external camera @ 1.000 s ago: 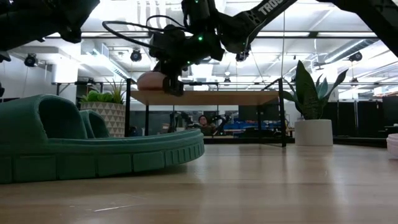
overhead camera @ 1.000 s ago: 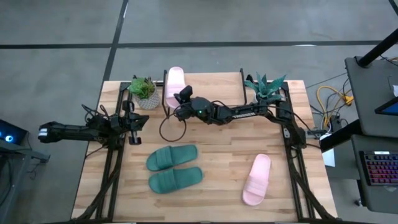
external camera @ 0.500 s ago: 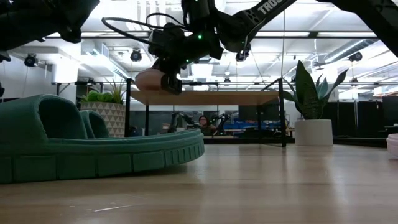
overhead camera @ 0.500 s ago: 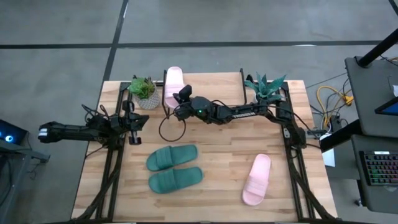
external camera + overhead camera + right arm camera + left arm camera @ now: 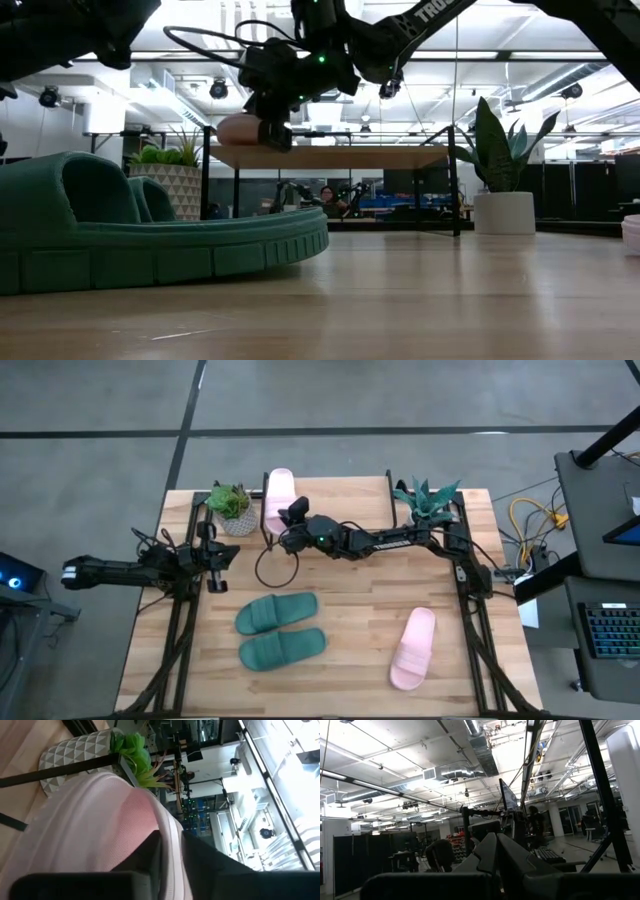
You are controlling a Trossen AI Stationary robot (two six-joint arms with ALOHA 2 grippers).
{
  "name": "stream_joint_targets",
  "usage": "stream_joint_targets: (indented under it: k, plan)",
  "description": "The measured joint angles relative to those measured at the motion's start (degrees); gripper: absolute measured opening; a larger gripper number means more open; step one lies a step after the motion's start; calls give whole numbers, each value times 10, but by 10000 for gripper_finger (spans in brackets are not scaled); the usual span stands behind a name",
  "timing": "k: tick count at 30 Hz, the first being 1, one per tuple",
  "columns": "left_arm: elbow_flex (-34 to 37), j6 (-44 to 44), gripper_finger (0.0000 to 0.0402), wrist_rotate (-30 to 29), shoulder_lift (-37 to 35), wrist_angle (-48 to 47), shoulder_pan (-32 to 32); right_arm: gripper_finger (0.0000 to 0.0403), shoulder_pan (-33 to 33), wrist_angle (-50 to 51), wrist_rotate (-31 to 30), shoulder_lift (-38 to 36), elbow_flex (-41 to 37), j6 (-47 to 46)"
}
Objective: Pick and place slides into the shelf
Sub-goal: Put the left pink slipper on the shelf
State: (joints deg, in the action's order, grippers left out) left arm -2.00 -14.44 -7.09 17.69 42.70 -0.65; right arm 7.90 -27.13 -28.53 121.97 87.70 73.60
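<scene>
My right gripper (image 5: 288, 518) reaches across the table and is shut on one light pink slide (image 5: 278, 492) at the left end of the shelf (image 5: 345, 500). In the low view this slide (image 5: 238, 130) lies about level right at the top of the shelf board (image 5: 350, 157). The other pink slide (image 5: 413, 648) lies sole-down on the table near the right. The dark green pair (image 5: 278, 630) lies side by side near the middle, large in the low view (image 5: 150, 235). My left gripper (image 5: 215, 560) waits shut at the table's left side, touching nothing. My right gripper pinches the pink slide's pale side edge (image 5: 172, 845) between its two fingers, one dark finger (image 5: 147, 852) on each side of it. It comes from the table's right, near the slide's near end. Whether the slide rests on the shelf board or hangs just above it, I cannot tell.
A small plant in a patterned pot (image 5: 232, 505) stands just left of the shelf, close to the held slide. A taller plant in a white pot (image 5: 428, 498) stands at the shelf's right end. A cable loop (image 5: 275, 565) hangs from the right arm. Black frame rails run along both table sides.
</scene>
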Motion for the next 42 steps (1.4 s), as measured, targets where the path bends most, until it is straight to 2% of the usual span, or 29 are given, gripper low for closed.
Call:
stream_joint_targets:
  k: [6,12,18,30,39,42]
  plan:
    - [0,0,0,0,0,1,0,130,-1,4,0,0,0,-11]
    - [0,0,0,0,0,1,0,165,-5,5,-5,-2,0,-16]
    - [0,-2,0,0,0,0,0,171,-11,5,-28,-5,0,-16]
    - [0,-25,0,0,3,0,0,175,-14,17,-31,-5,1,-53]
    - [0,-25,0,0,3,0,0,176,-15,232,-28,-6,101,-176]
    - [0,-25,0,0,3,0,0,176,-16,301,3,-6,141,-221]
